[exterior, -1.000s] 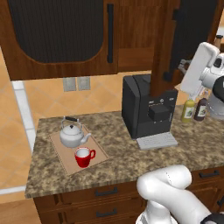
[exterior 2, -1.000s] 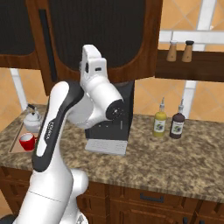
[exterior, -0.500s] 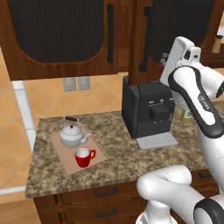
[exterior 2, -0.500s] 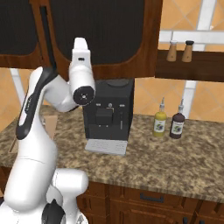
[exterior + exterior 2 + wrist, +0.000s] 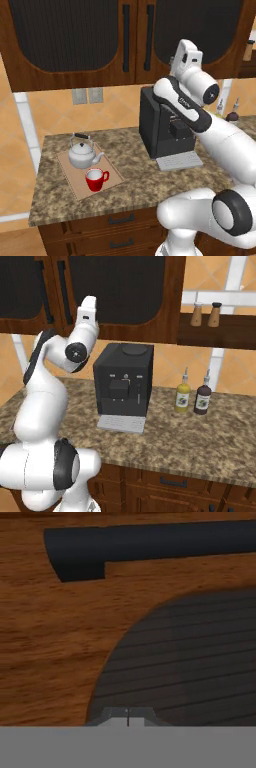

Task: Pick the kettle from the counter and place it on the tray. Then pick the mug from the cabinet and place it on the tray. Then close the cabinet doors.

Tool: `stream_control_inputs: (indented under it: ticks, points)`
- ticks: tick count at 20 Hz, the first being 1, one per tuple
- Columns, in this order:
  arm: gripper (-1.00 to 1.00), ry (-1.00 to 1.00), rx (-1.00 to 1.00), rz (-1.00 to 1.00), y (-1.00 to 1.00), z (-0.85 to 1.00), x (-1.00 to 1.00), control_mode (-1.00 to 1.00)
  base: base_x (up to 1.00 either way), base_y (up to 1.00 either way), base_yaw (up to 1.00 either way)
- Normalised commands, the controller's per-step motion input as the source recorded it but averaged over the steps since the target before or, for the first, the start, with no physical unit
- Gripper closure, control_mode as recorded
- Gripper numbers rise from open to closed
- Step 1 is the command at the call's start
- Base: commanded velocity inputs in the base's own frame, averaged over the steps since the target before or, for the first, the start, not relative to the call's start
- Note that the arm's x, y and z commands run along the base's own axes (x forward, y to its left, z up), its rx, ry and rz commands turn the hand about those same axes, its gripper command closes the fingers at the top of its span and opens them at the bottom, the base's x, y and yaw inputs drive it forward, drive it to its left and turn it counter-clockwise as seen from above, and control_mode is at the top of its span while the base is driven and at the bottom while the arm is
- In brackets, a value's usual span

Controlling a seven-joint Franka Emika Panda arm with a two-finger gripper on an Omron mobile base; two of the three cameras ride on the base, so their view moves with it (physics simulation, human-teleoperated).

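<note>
The silver kettle (image 5: 82, 153) and the red mug (image 5: 96, 179) both stand on the wooden tray (image 5: 75, 189) at the left of the granite counter (image 5: 137, 187). Above them, the cabinet's left door (image 5: 65, 35) and right door (image 5: 210, 25) both stand shut, their black bar handles side by side. My white hand (image 5: 187, 54) is raised against the lower part of the right door. In the hand view my gripper (image 5: 127, 716) is shut with nothing in it. It sits very close to the door's wood frame, just right of the black handle (image 5: 150, 542) and in front of the mesh panel's edge.
A big black coffee machine (image 5: 161, 125) stands on the counter right under my arm. Two bottles (image 5: 183, 398) stand to its right, and two shakers (image 5: 198, 313) sit on a wall shelf above them. Drawers with black handles (image 5: 120, 220) run below the counter.
My arm has swung left and the right cabinet door, open a second ago, has swung shut in front of the hand. Kettle, mug and tray have not moved.
</note>
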Motion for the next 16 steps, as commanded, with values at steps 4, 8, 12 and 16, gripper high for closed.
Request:
stream_control_inputs:
  ticks: [4, 8, 12, 16]
  points:
    - [1.0, 0.07, 0.0, -0.17, 0.0, 0.0, 0.58, -1.0, 0.0, 0.0, 0.0]
    - [1.0, 0.13, 0.0, -0.11, 0.0, 0.0, 0.47, -1.0, 0.0, 0.0, 0.0]
    - [1.0, 0.2, 0.0, -0.06, -0.01, 0.08, 0.34, -1.0, 0.0, 0.0, 0.0]
    - [1.0, 0.35, 0.0, -0.01, -0.06, 0.3, 0.18, -1.0, 0.0, 0.0, 0.0]
